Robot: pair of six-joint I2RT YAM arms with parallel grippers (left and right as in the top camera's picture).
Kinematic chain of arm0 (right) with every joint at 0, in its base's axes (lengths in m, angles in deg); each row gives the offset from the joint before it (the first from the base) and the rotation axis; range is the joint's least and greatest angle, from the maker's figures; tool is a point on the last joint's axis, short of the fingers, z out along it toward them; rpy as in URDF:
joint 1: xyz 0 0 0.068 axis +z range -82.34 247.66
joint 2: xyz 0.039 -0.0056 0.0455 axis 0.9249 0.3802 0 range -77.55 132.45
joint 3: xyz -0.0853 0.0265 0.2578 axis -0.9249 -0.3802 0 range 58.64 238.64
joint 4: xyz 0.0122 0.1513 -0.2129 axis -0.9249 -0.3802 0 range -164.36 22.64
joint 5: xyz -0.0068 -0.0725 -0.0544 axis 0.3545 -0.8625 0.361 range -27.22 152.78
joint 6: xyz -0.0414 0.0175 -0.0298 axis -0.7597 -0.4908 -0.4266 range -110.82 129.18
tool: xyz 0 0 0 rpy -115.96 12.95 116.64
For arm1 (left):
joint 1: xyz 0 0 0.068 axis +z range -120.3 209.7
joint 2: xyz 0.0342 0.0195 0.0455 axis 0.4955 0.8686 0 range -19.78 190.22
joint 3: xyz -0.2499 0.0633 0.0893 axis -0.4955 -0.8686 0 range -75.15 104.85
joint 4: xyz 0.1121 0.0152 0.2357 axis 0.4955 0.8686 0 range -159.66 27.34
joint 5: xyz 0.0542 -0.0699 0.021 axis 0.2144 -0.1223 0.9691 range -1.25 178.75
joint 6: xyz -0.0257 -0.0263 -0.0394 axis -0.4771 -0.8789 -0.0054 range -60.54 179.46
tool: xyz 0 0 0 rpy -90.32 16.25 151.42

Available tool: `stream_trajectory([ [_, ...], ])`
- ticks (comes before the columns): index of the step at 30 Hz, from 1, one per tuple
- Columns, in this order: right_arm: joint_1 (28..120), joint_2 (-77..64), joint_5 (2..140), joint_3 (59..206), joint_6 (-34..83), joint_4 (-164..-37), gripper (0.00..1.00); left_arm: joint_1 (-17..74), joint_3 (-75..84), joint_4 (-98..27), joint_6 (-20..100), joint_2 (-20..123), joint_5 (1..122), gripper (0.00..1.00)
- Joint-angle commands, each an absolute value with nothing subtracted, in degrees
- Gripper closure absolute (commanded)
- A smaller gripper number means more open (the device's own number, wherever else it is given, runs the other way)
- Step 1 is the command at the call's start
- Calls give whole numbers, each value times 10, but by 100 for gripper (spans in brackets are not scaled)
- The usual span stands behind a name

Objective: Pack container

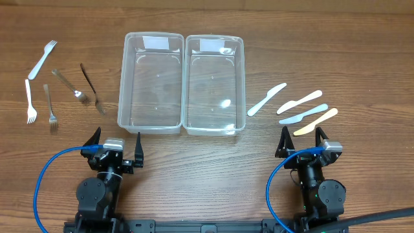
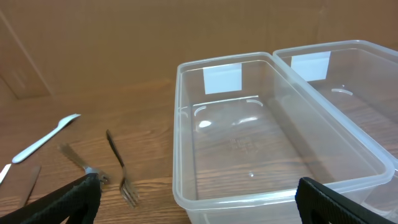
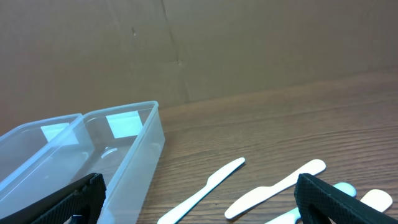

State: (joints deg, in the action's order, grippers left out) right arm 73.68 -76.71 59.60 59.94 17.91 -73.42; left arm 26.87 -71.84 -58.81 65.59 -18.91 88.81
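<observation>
My left jaws and right jaws both stand apart, empty, well above the near table edge. Just ahead of the right jaws lie four plastic knives (white, cream, blue, yellow), close together, so I could nudge a neighbour or pinch two at once. Ahead and outward of the left jaws lie five forks: two white plastic forks and three metal forks, all lying flat, so my tips may skid. Farther ahead, between both jaws, two clear containers touch, empty; a careless drop might shove them.
</observation>
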Motion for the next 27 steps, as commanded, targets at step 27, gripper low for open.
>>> stream_trajectory([
  [27, 735, -766, 604, 604, 257, -735, 0, 274, -721, -633, 698, -195, 932, 0],
])
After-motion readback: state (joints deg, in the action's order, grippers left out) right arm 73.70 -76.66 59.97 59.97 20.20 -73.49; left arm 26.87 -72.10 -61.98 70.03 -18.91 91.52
